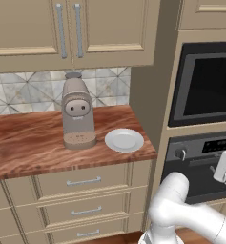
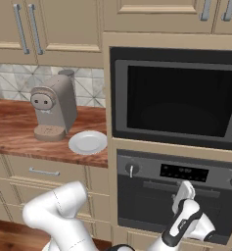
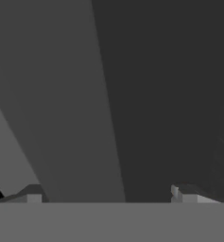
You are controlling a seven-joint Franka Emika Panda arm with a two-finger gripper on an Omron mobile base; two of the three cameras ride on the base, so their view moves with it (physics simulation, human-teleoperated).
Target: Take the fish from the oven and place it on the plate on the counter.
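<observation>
Reaching toward the closed front of the oven (image 2: 176, 196), the gripper (image 2: 185, 188) sits right at the door's handle bar, jaws spread wide with nothing between them; in the hand view its fingertips (image 3: 34, 198) flank only dark door surface. The fish cannot be seen behind the shut door. To the left, the white plate (image 1: 124, 140) rests bare on the wood-grain counter (image 1: 28, 143), just beside the coffee machine (image 1: 77, 113).

Glossy white rounded arm (image 1: 181, 209) of thick tubular links, bulbous elbow, dark band at a joint near the wrist (image 2: 178, 230), boxy white hand, claw (image 3: 111, 196) with two small dark grey finger tips
</observation>
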